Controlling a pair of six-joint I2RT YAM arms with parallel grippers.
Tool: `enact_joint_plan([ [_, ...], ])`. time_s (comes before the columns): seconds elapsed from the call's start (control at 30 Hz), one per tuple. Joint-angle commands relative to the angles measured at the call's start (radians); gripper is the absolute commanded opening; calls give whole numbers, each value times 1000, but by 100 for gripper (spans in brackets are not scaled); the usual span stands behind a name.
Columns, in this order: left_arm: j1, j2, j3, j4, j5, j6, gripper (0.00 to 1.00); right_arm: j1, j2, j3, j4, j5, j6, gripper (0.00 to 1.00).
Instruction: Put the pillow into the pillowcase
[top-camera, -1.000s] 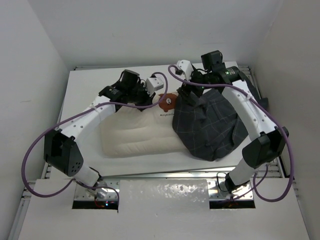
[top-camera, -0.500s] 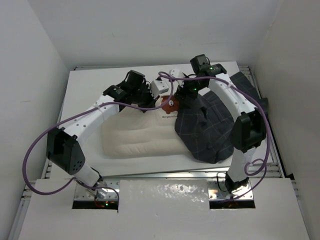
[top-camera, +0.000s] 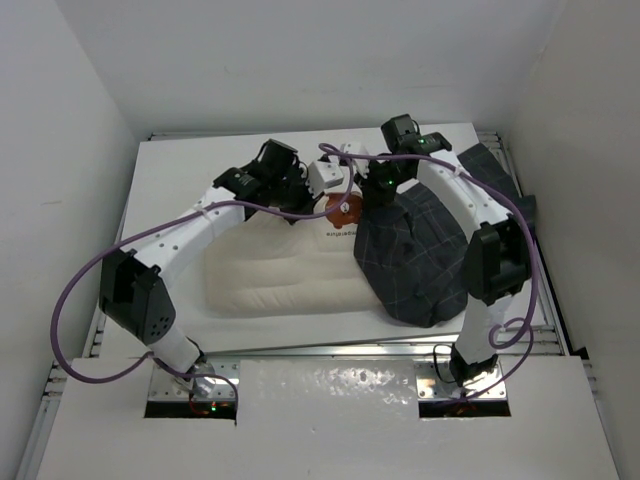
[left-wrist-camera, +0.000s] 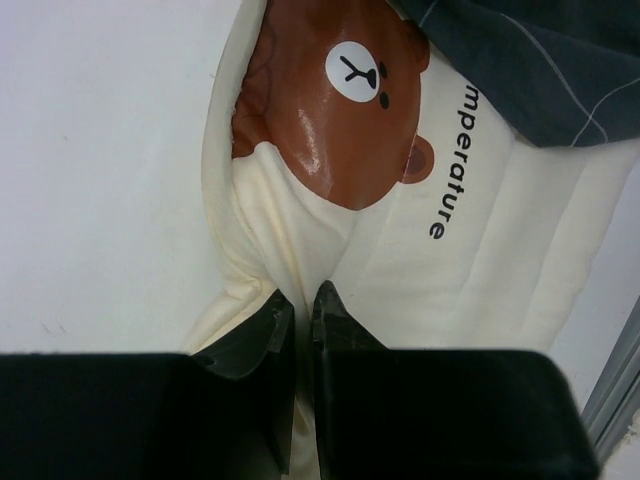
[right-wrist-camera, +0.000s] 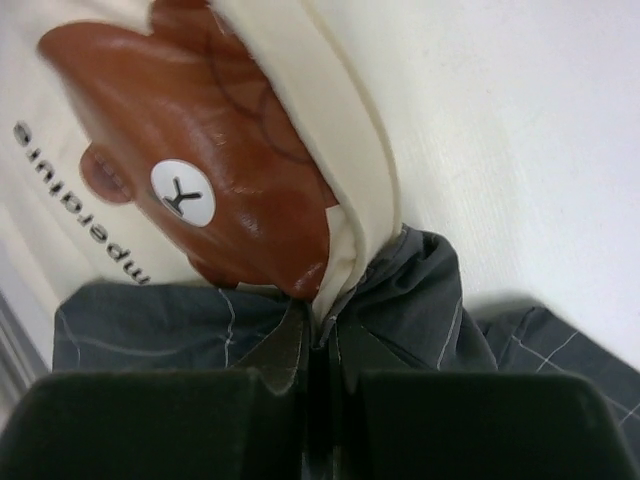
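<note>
The left claw (left-wrist-camera: 297, 305) is closed on a raised fold of the cream pillow (left-wrist-camera: 480, 250), its two dark fingers almost meeting. Just beyond the fold lies the glossy brown bear print (left-wrist-camera: 335, 110), with dark lettering beside it. The checked grey pillowcase (left-wrist-camera: 540, 60) overlaps the pillow's far corner. White bench (left-wrist-camera: 100, 150) shows at left.

White table inside a plain white enclosure.
The table (top-camera: 170, 190) is a matte white slab, bare along its left edge and at its far-left corner. The left wrist view shows a few faint scuff marks on it. A silver metal rail (top-camera: 330, 349) runs along the near edge, with a white board (top-camera: 330, 385) just in front of it. White walls (top-camera: 300, 60) stand behind the far edge and along both sides.
</note>
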Motion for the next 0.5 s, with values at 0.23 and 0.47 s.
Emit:
enact_joint_plan([
  [0.23, -26, 38, 172, 170, -136, -16, 0, 5, -269, -278, 644, 169, 366, 0],
  [0.47, -25, 150, 454, 303, -290, 121, 0, 9, -122, 98, 901, 395, 531, 0],
])
